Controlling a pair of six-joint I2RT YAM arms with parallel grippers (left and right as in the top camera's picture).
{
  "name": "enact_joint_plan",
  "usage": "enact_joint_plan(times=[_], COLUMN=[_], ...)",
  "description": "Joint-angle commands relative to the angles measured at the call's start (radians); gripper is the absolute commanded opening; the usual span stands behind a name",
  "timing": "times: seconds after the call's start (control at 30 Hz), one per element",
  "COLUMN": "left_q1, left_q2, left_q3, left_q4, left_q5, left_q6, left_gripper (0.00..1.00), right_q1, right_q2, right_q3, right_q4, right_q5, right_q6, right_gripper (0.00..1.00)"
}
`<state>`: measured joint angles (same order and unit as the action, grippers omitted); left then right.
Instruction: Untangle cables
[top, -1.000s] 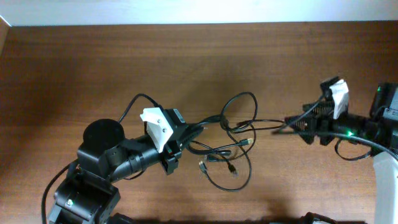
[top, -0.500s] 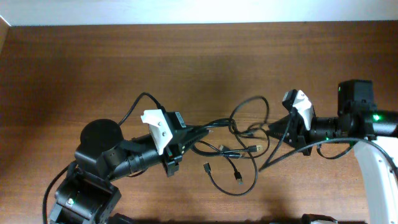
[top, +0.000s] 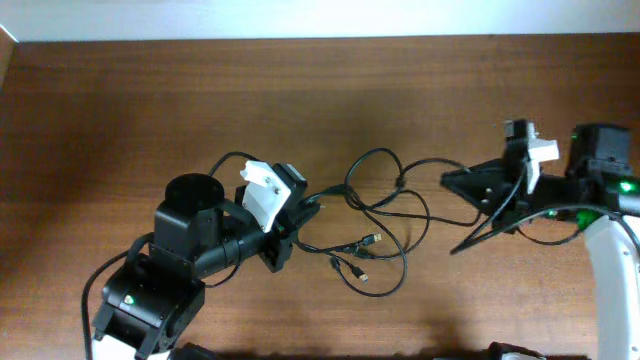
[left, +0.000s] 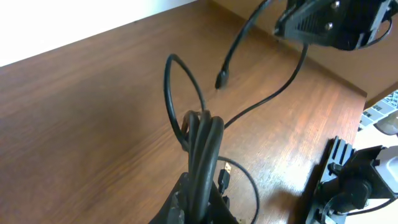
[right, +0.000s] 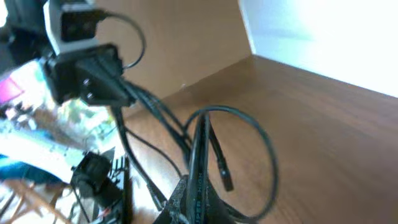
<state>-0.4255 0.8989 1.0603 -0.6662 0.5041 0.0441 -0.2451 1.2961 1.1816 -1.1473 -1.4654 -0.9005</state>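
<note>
Entry, both arms engaged, mid-pull.

Left jaws: pinched on a bundle of several strands of the cables. In the left wrist view the strands run straight up out of my grip. Right jaws: pinched on strands as well, seen rising from the grip in the right wrist view.

Change noted: half a second ago my right jaws sat closer in, low beside the tangle. They have since drawn back to the right and away from the left jaws, roughly to where they stood a second ago. My left arm has swung round at its base, but its jaws are in much the same place. The span between my two grips is wider.

Effect on tangle: the mass lies at mid-counter, between the grips and partly lifted. The upper loop has shifted left and the lower loop has tightened. Three plug ends lie close together beneath.

Judgement: nothing has come free. The strands still cross just right of my left jaws, and each grip holds more than one strand. More straight pulling may cinch the crossing. I probably need to regrip on a single strand.
</note>
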Motion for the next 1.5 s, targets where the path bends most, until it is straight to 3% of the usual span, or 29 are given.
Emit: enact_joint_plan(times=[0.0, 0.03, 0.07, 0.13, 0.2, 0.33, 0.47, 0.63, 0.73, 0.83, 1.03, 1.23, 1.37, 1.47], left_q1=[0.003, 0.003, 0.003, 0.003, 0.003, 0.003, 0.003, 0.003, 0.003, 0.003, 0.003, 0.003, 0.003, 0.003], left_q2=[-0.005, -0.004, -0.004, -0.004, -0.004, 0.001, 0.093, 0.162, 0.162, 0.162, 0.174, 0.28, 0.332, 0.339], left_q3=[0.008, 0.008, 0.008, 0.008, 0.008, 0.008, 0.008, 0.008, 0.008, 0.008, 0.008, 0.006, 0.006, 0.005], left_q4=[0.023, 0.06, 0.11, 0.108, 0.106, 0.111, 0.059, 0.068, 0.114, 0.111, 0.026, -0.137, -0.255, -0.337], left_q5=[0.047, 0.109, 0.172, 0.174, 0.186, 0.385, 0.511, 0.521, 0.521, 0.521, 0.517, 0.518, 0.402, 0.223], left_q6=[-0.007, -0.006, -0.006, -0.006, -0.004, 0.13, 0.289, 0.347, 0.366, 0.366, 0.366, 0.367, 0.374, 0.373], left_gripper=[0.0, 0.0, 0.0, 0.0, 0.0, 0.0, 0.0, 0.0, 0.0, 0.0, 0.0, 0.0, 0.0, 0.0], right_q1=[-0.14, -0.17, -0.177, -0.175, -0.175, -0.153, 0.04, 0.151, 0.194, 0.213, 0.212, 0.211, 0.21, 0.21], right_q2=[-0.005, -0.005, -0.005, -0.005, -0.005, -0.005, -0.005, -0.005, -0.005, -0.005, -0.005, -0.005, -0.005, -0.005], right_q3=[0.009, 0.009, 0.009, 0.009, 0.009, 0.009, 0.009, 0.009, 0.008, 0.008, 0.008, 0.014, 0.016, 0.016], right_q4=[-0.001, -0.001, -0.005, -0.004, -0.003, 0.0, -0.003, -0.024, -0.065, -0.072, 0.017, 0.092, 0.117, 0.131], right_q5=[0.041, 0.072, 0.109, 0.12, 0.12, 0.108, 0.122, 0.241, 0.295, 0.296, -0.077, -0.087, -0.087, -0.087], right_q6=[0.142, 0.185, 0.203, 0.202, 0.202, 0.198, 0.062, 0.063, 0.063, 0.063, 0.063, 0.071, 0.071, 0.071], right_gripper=[0.04, 0.27, 0.8, 0.97, 1.0, 0.99, 0.99, 0.99, 0.73, 0.06, 0.04, 0.04, 0.04, 0.04])
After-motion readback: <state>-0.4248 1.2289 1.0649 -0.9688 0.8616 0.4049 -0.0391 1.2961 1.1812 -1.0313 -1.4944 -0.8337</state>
